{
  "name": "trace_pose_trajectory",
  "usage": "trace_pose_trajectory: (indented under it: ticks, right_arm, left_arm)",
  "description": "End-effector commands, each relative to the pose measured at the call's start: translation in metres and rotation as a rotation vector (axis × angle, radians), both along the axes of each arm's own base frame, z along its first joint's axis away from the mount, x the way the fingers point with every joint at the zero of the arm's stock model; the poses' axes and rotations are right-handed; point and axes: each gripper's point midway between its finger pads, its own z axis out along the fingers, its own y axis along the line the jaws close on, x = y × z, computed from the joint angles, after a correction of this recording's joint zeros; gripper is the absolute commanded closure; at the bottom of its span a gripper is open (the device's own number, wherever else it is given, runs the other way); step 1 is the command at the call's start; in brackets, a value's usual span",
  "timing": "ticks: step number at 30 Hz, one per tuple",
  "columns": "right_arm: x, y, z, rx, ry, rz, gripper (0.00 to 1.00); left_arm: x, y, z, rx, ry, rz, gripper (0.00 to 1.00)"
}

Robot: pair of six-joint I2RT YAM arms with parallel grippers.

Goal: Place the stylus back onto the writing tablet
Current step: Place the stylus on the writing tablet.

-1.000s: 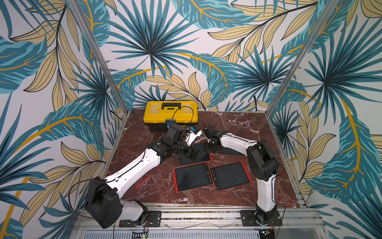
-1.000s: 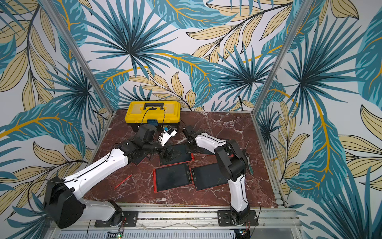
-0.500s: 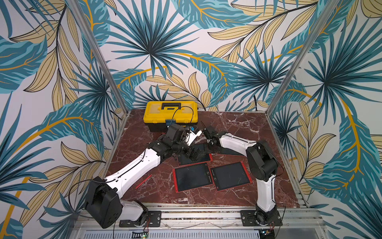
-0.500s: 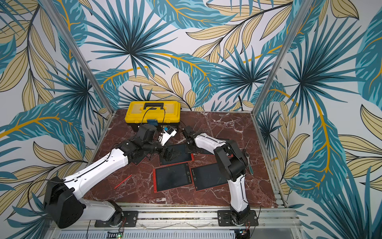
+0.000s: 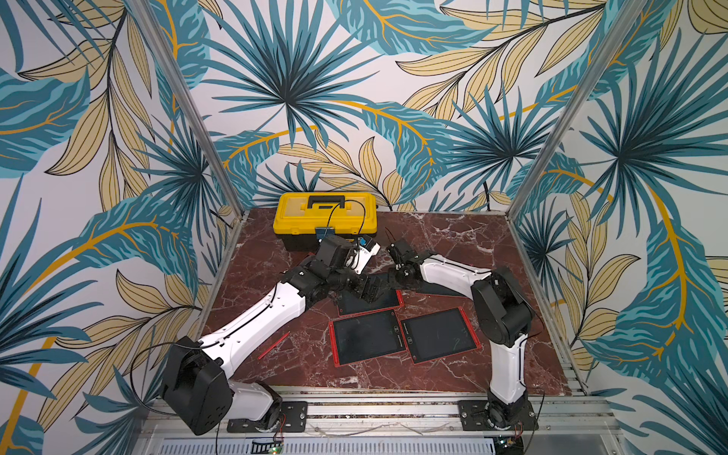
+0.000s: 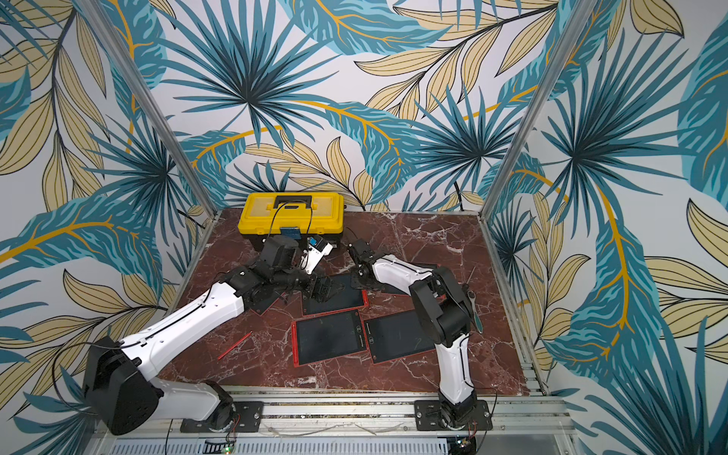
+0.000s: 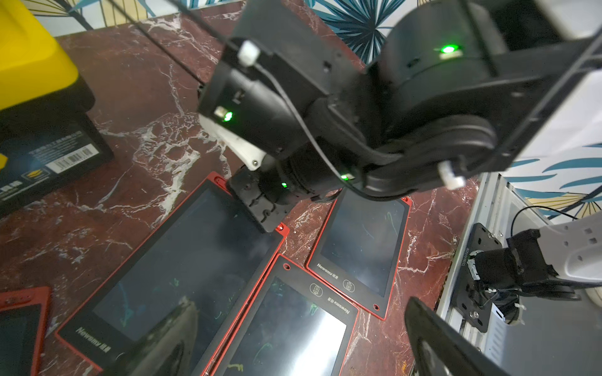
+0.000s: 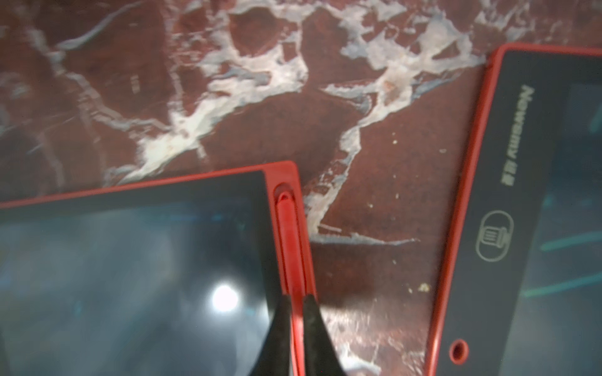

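Note:
In the right wrist view a red stylus lies in the side groove of a red-framed writing tablet. My right gripper has its two dark fingertips close against either side of the stylus. In both top views this gripper is low over the far edge of the back tablet. My left gripper hangs wide open above the tablets, holding nothing. In a top view it is just left of the right gripper.
A second red stylus lies loose on the marble beside the left arm. Two more tablets lie side by side nearer the front. A yellow toolbox stands at the back, and metal rails border the floor.
Both arms stay where they were over the back tablet; no movement shows in the top views.

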Motion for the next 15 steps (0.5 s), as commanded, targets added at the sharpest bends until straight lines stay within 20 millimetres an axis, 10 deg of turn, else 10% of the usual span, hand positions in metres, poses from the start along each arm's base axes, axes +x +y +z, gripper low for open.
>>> trace_pose_trajectory:
  ticks: [1,6,11,15]
  right_arm:
    - [-0.004,0.005,0.050,0.089,-0.107,0.046,0.78]
    - [-0.029,-0.001,0.081,0.150,-0.150,0.081,0.53]
    - [-0.057,-0.014,0.102,0.210,-0.189,0.064,0.01]
    - [-0.076,-0.028,0.121,0.231,-0.238,0.055,0.00]
  left_arm:
    - [-0.001,0.012,0.007,-0.008,0.021,0.096,0.00]
    - [-0.005,0.029,-0.006,0.000,0.098,0.223,0.01]
    - [-0.013,0.053,-0.023,0.036,0.149,0.342,0.00]
    - [-0.023,0.071,-0.037,0.043,0.177,0.425,0.00]
